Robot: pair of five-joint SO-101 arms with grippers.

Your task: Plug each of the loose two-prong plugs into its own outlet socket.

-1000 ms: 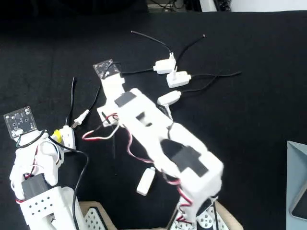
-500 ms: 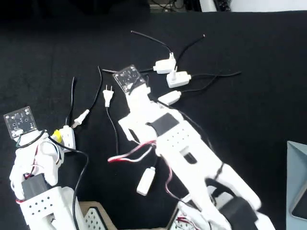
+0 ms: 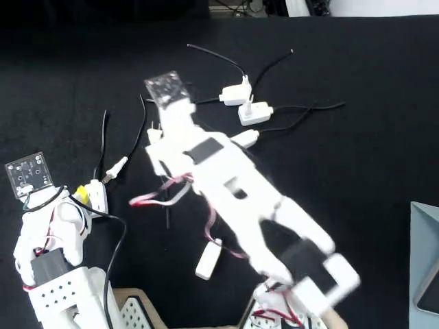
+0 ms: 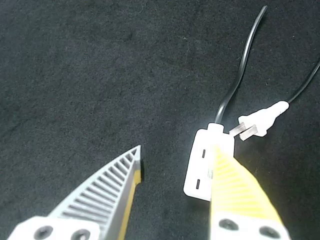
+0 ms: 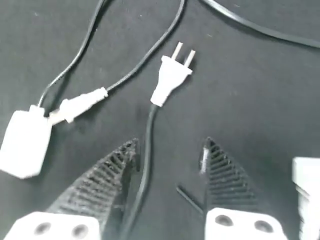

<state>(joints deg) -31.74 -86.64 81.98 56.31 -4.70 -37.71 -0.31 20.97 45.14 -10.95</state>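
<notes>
In the right wrist view a loose white two-prong plug [image 5: 171, 76] lies on the black table, prongs pointing away. Its black cord runs back between the fingers of my open right gripper [image 5: 170, 142], which hovers just short of it. From above, the right arm [image 3: 206, 157] leaves most of that plug [image 3: 153, 131] in view. My left gripper [image 4: 177, 150] is open. Its yellow finger [image 4: 235, 190] lies over a white outlet socket [image 4: 200, 165]. A second plug [image 4: 262, 119] lies by that socket's cord end, prongs toward it. From above, this pair are the socket [image 3: 97, 197] and the plug [image 3: 116, 166].
Three more white plug-and-socket pieces [image 3: 241, 103] with crossing black cords lie at the back. A loose white socket [image 3: 208, 258] rests near the front, beside the right arm. A grey object [image 3: 425, 260] stands at the right edge.
The right arm swung right and then back left, ending farther from its base, and now leaves most of the loose plug in view. The left arm has kept still.
</notes>
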